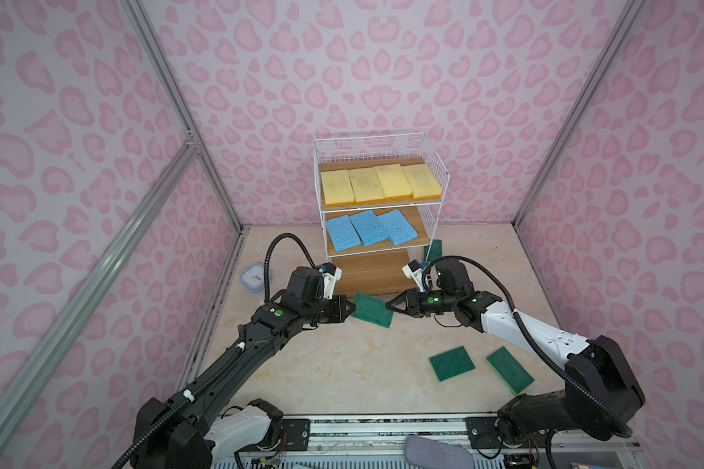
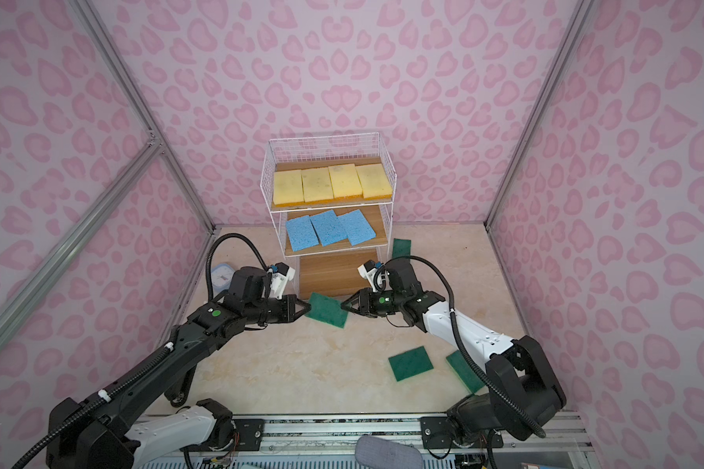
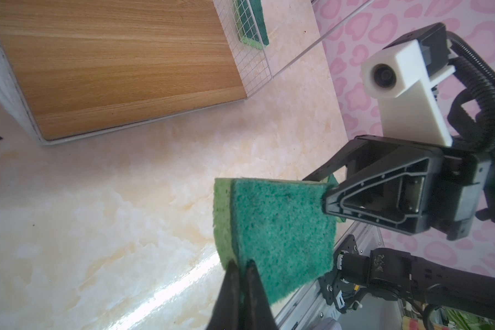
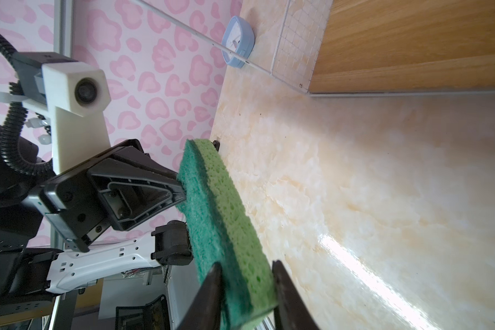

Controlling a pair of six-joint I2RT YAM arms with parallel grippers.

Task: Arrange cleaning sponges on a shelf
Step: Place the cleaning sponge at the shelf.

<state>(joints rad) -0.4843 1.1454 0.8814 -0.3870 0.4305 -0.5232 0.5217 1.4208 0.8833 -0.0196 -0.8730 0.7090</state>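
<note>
Left hand (image 3: 240,264) pinches sponge (image 3: 280,223) | pale-green foam layer (image 4: 240,223): wrist views only

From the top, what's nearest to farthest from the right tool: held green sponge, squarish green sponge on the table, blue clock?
1. Held green sponge, at the tips of the right tool.
2. Squarish green sponge, nearer the front.
3. Blue clock, far on the left side.

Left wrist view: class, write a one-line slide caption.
Left tool pinches a green sponge while the right tool straddles its opposite end.
</note>
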